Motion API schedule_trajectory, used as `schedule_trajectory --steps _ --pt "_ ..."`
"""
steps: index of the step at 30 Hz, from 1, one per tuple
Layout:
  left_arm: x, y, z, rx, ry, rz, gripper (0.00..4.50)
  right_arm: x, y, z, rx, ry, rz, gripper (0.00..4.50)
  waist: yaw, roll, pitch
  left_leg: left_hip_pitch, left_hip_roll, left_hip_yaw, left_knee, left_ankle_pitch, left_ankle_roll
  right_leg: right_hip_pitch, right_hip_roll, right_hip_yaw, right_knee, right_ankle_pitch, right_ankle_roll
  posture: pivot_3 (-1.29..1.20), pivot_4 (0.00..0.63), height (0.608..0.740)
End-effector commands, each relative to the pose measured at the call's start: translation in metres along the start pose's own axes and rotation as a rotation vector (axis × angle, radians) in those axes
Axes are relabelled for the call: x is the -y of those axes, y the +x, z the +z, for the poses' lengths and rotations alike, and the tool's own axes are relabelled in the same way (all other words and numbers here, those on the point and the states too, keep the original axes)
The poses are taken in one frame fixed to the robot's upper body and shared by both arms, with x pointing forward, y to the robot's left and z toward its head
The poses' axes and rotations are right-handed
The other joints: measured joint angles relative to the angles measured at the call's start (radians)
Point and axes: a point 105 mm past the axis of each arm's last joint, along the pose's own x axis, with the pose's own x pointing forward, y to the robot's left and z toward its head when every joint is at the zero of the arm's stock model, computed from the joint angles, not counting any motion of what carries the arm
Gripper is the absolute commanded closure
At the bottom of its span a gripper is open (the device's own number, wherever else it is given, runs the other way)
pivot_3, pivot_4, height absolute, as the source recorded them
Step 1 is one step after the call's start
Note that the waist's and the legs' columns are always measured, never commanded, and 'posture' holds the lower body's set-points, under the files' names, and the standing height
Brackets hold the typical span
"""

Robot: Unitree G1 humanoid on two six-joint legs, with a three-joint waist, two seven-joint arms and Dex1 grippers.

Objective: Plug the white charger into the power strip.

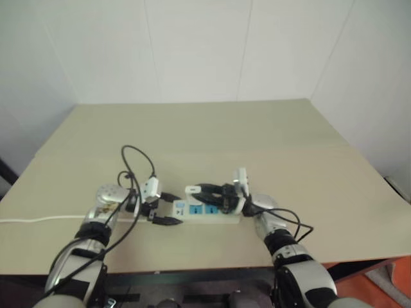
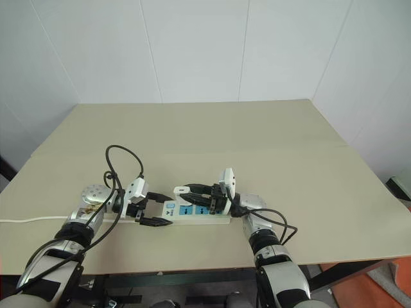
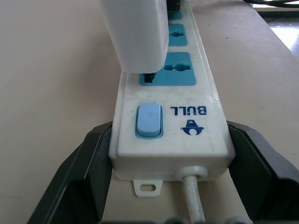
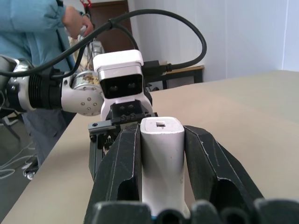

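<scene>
The power strip (image 1: 207, 213) lies near the table's front edge, a long white bar with blue sockets and a blue switch (image 3: 148, 120). My left gripper (image 3: 170, 130) is shut on its switch end, one black finger (image 3: 88, 172) pressed on each side. My right gripper (image 4: 161, 130) is shut on the white charger (image 4: 161, 163), a small white block. In the left wrist view the charger (image 3: 138, 32) stands over the socket (image 3: 175, 70) nearest the switch, its lower end right at the socket face. Whether its prongs are in, I cannot tell.
The strip's white cord (image 1: 38, 219) runs off the table's left edge. The tan table (image 1: 257, 141) stretches wide behind the strip. A person in a light blue jacket (image 4: 32, 18) stands beyond the table's left side.
</scene>
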Motion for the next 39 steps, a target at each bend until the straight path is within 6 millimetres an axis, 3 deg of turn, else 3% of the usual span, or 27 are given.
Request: schedule_trajectory --steps 1,13,22,39 --pt "0.004 -0.009 -0.013 -0.096 -0.016 -0.018 1.26 -0.006 -0.014 -0.022 -0.063 0.069 -0.005 3.37 0.0 0.0 0.0 0.0 0.0 0.0 0.0 0.0 0.0 0.0 0.0 0.0 0.0 0.0 0.0 0.0 0.15 0.74" --pt "0.006 -0.008 -0.014 -0.097 -0.017 -0.021 1.26 0.001 -0.023 -0.026 -0.124 0.078 -0.009 3.37 -0.001 -0.002 -0.001 0.003 0.0 0.0 -0.002 0.0 0.0 0.002 0.0 0.0 0.0 0.0 -0.001 0.0 0.15 0.74" --pt "0.008 -0.008 -0.017 -0.096 -0.021 -0.016 1.26 0.0 -0.009 -0.014 -0.112 0.002 0.068 3.37 -0.002 -0.002 -0.001 0.004 0.0 0.0 -0.003 0.0 0.0 0.001 0.0 0.0 0.0 -0.001 -0.002 0.0 0.15 0.74" --pt "0.013 -0.006 -0.02 -0.086 -0.032 -0.008 1.26 -0.002 0.012 -0.015 -0.162 -0.046 0.128 3.37 -0.021 -0.001 -0.001 0.005 0.001 0.0 -0.004 0.0 0.0 0.001 0.001 0.0 0.001 -0.002 -0.003 0.0 0.15 0.74"
